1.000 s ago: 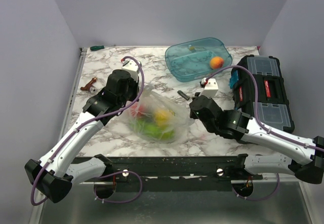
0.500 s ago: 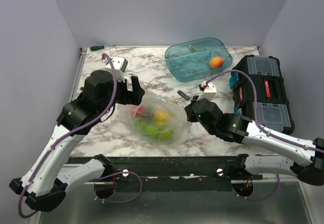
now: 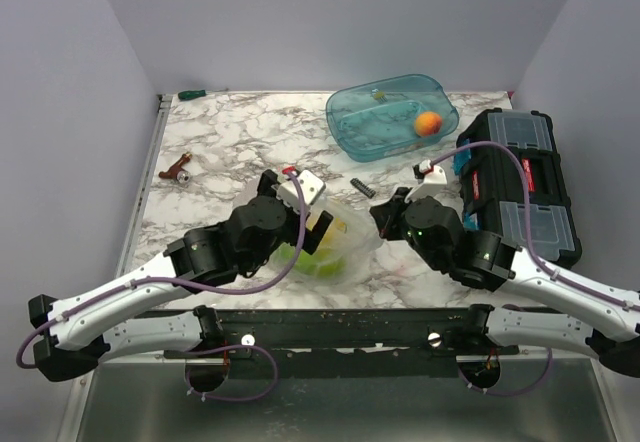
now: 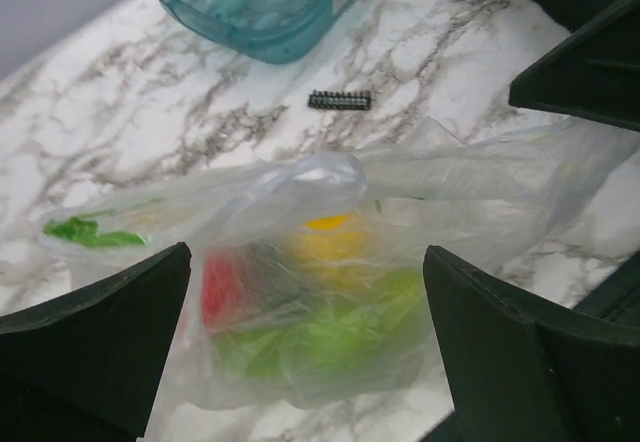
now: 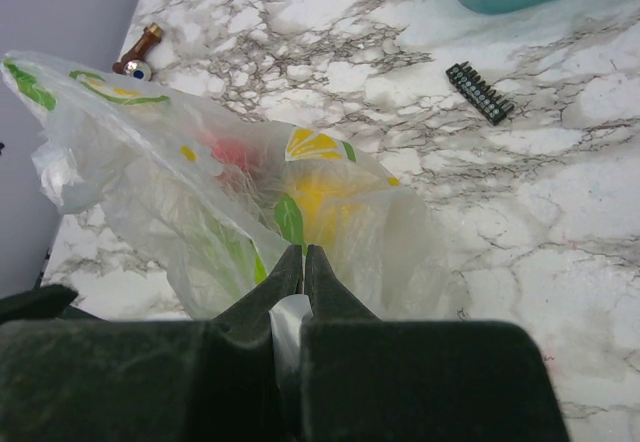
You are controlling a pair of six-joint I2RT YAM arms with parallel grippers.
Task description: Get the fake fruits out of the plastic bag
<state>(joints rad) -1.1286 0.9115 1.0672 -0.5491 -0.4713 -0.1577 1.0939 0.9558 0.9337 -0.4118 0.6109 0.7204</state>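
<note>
The plastic bag (image 3: 352, 250) lies crumpled on the marble table, printed with lemon slices and leaves. Through it show the fake fruits: a red one (image 4: 222, 287), a yellow one (image 4: 335, 242) and green ones (image 4: 330, 332). My left gripper (image 4: 310, 332) is open wide and hovers over the bag, one finger on each side of the fruit heap, touching nothing. In the top view it (image 3: 322, 232) covers the bag's left part. My right gripper (image 5: 303, 254) is shut on a fold of the bag (image 5: 180, 182) at its right edge, holding the plastic up.
A teal tub (image 3: 390, 112) with an orange ball (image 3: 428, 122) stands at the back. A black toolbox (image 3: 520, 182) fills the right side. A black bit strip (image 3: 360, 185) lies just behind the bag. A brown-handled tool (image 3: 178, 169) and a green screwdriver (image 3: 192, 94) lie far left.
My left arm swung from the bag's back left in over it and rose a little, while its gripper opened wide. The right gripper kept its pinch on the bag.
</note>
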